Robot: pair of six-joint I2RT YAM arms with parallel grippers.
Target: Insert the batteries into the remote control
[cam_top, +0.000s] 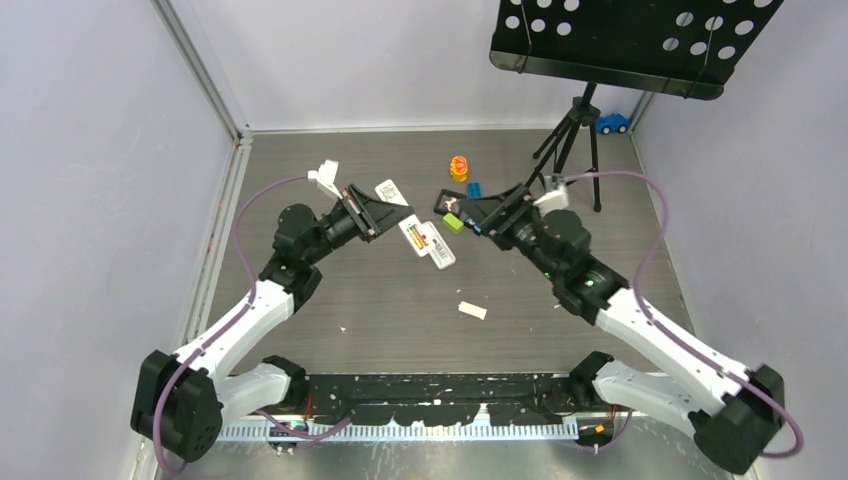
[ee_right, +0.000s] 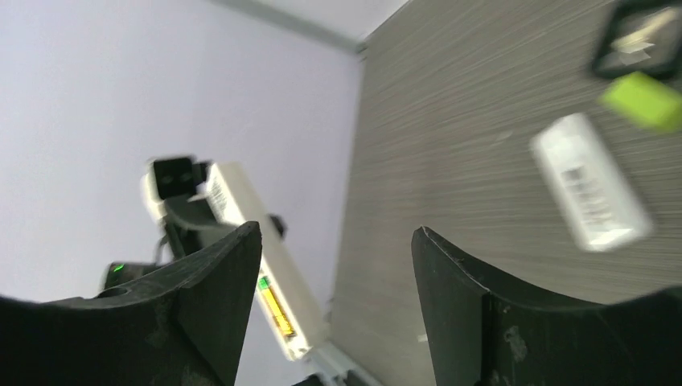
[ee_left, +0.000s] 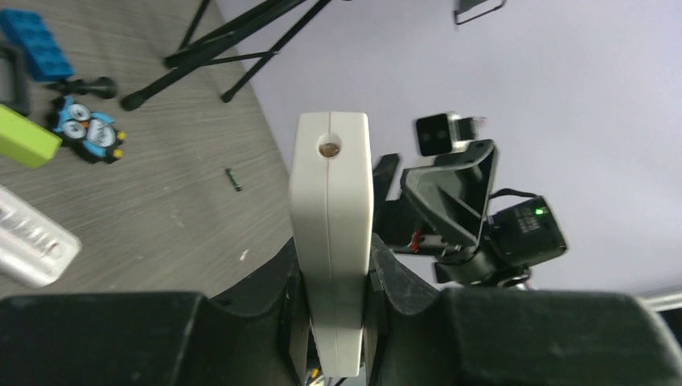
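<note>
My left gripper (cam_top: 392, 214) (ee_left: 334, 269) is shut on the white remote control (cam_top: 428, 244), which juts out past its fingers. The left wrist view shows the remote (ee_left: 330, 241) edge-on, clamped between both pads. The right wrist view shows it (ee_right: 249, 241) in the air beside the left wrist. Yellow and green batteries (cam_top: 419, 237) (ee_right: 275, 304) sit in its open recess. My right gripper (cam_top: 478, 212) (ee_right: 336, 233) is open and empty, facing the remote from the right. I see no loose battery.
A second white remote with a barcode label (cam_top: 389, 190) (ee_right: 591, 193) lies on the table. Around it are a green block (cam_top: 453, 222), a blue brick (cam_top: 475, 190), a black item (cam_top: 450, 203), a tripod (cam_top: 572, 150) and a small white flat piece (cam_top: 472, 311).
</note>
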